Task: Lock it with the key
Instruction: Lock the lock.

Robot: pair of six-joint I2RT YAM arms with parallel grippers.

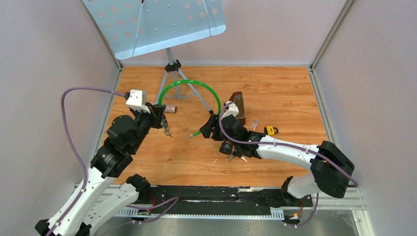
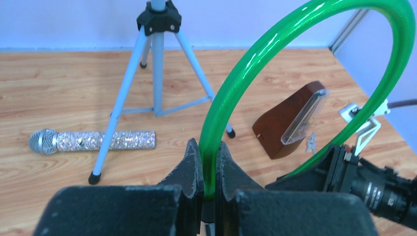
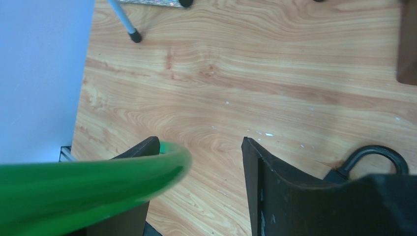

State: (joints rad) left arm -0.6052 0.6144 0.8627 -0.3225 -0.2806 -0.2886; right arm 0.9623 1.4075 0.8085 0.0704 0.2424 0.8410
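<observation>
A green cable [image 1: 196, 86] arches above the floor between both arms. My left gripper [image 1: 160, 112] is shut on one end of it; in the left wrist view the cable [image 2: 231, 98] rises from between the closed fingers [image 2: 194, 167]. My right gripper [image 1: 207, 129] is open. The cable's other end [image 3: 98, 187] lies loosely against the left finger [image 3: 145, 150], well apart from the other finger. A yellow padlock [image 1: 270, 130] lies on the floor to the right, a separate black padlock's shackle [image 3: 376, 153] showing in the right wrist view. Silvery keys [image 1: 254, 124] lie beside it.
A brown metronome [image 1: 238, 105] stands behind the right gripper. A music stand's tripod [image 1: 172, 78] stands at the back, with a glittery microphone [image 2: 93, 141] lying by its legs. Grey walls close in the wooden floor [image 1: 275, 88] on three sides.
</observation>
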